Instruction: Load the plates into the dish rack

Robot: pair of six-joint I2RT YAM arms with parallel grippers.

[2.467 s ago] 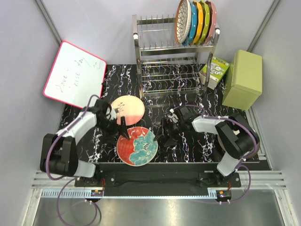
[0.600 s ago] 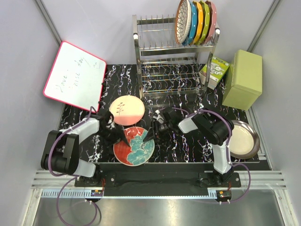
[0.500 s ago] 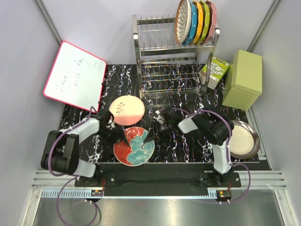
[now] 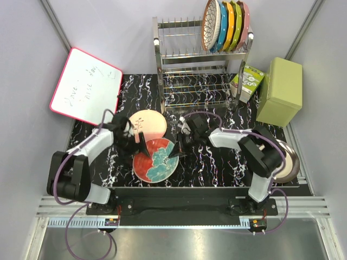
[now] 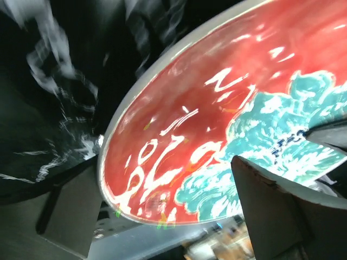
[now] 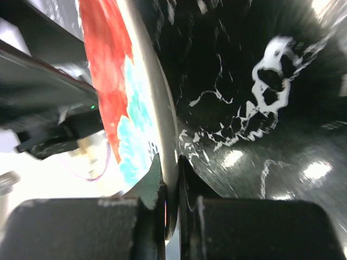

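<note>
At the near edge of the marbled mat (image 4: 217, 165), the right gripper (image 4: 174, 155) is pinching the red plate with the teal flower (image 4: 154, 161)
From above, the left gripper (image 4: 141, 150) is hovering spread wide over the plate's left rim, and the plate is sitting just in front of the pink-and-cream plate (image 4: 147, 123), well short of the dish rack (image 4: 190, 59), where a brown-rimmed petal plate (image 4: 210, 24) is standing in the top tier. The right wrist camera is showing what the overhead one is not: both fingers (image 6: 141, 216) are clamping the plate's pale rim, one on each face. The left wrist view is catching one dark finger (image 5: 271, 216) over the teal petals, its partner sitting blurred at the frame's corner. Whether the plate is lying flat or tipping up is hard to tell, and the right arm is covering part of a steel dish (image 4: 290, 162)
</note>
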